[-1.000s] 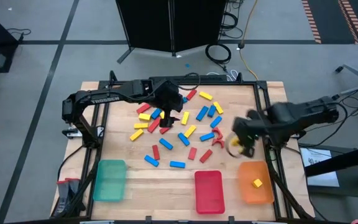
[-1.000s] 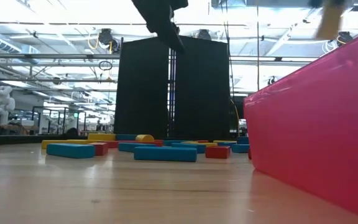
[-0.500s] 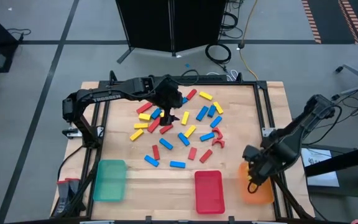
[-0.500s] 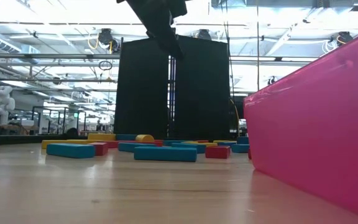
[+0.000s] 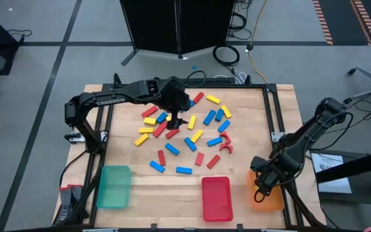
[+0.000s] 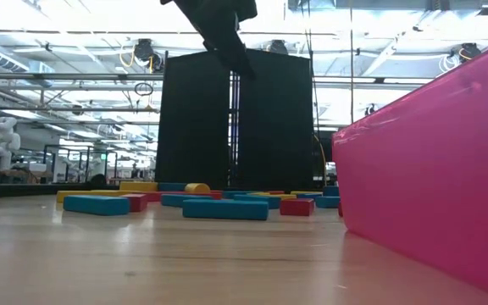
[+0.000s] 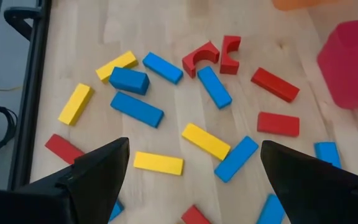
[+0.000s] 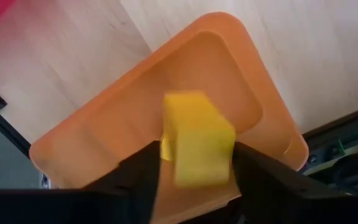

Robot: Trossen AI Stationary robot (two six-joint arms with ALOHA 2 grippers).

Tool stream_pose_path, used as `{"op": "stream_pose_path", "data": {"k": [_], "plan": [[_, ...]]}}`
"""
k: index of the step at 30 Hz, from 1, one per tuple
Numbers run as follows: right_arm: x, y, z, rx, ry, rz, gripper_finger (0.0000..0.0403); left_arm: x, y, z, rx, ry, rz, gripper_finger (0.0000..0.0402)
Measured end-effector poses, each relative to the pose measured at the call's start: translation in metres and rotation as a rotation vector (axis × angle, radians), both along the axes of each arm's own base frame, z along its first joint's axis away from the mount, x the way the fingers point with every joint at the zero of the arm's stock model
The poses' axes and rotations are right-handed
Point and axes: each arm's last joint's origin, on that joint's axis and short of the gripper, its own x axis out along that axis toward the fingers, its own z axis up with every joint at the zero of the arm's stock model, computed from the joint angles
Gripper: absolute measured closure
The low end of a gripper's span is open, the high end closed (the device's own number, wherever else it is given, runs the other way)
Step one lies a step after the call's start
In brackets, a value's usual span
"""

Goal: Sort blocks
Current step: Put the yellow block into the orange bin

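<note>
Red, blue and yellow blocks [image 5: 185, 132] lie scattered flat on the middle of the wooden table, also seen in the left wrist view [image 7: 207, 140] and far off in the low view [image 6: 225, 208]. My left gripper [image 5: 176, 118] [image 7: 194, 180] hangs open above the pile's far-left part, touching nothing. My right gripper [image 5: 258, 188] [image 8: 196, 157] is over the orange tray [image 5: 270, 201] at the near right corner, opening to let go of a yellow block [image 8: 197, 140]. My right gripper is releasing the yellow block from between the two fingers [image 8: 143, 171]. It comes from above, pointing down. The block is lifted clear, above the floor of the orange tray [image 8: 104, 143].
A green tray [image 5: 113, 187] sits near left and a red tray [image 5: 216, 196] near centre; the red tray's wall [image 6: 430, 169] fills the low view's right side. Two red arches [image 7: 219, 53] lie at the pile's right. Black frame rails border the table's left and right edges.
My right gripper carried the yellow block from beside the red arches toward the table's near right corner. It now hangs over the orange tray, having hardly moved in the last half second. My left gripper stayed open above the pile.
</note>
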Motion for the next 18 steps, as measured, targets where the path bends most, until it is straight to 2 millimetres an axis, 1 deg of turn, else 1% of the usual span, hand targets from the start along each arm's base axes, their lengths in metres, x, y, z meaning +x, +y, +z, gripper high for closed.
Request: {"op": "stream_pose_path", "data": {"k": [3, 6, 10, 13, 15, 18], "plan": [[0.000, 0.000, 0.000, 0.001, 0.003, -0.006, 0.0143, 0.001, 0.000, 0.001, 0.004, -0.011, -0.001, 0.0034], [0.000, 0.000, 0.000, 0.000, 0.007, -0.031, 0.0116, 0.001, 0.000, 0.001, 0.003, -0.009, -0.001, 0.0034], [0.002, 0.002, 0.001, 0.016, -0.009, -0.044, 0.0111, 0.000, 0.001, 0.000, 0.025, 0.004, 0.005, 0.0034], [0.005, 0.003, 0.008, 0.015, -0.055, -0.040, 0.0118, -0.007, 0.003, -0.006, 0.053, 0.090, -0.036, 0.0034], [0.006, 0.003, 0.011, 0.003, -0.082, -0.039, 0.0123, -0.013, 0.007, -0.017, 0.050, 0.151, -0.045, 0.0034], [0.007, 0.004, 0.014, -0.004, -0.100, -0.036, 0.0126, -0.024, 0.019, -0.047, 0.028, 0.250, -0.032, 0.0034]]}}
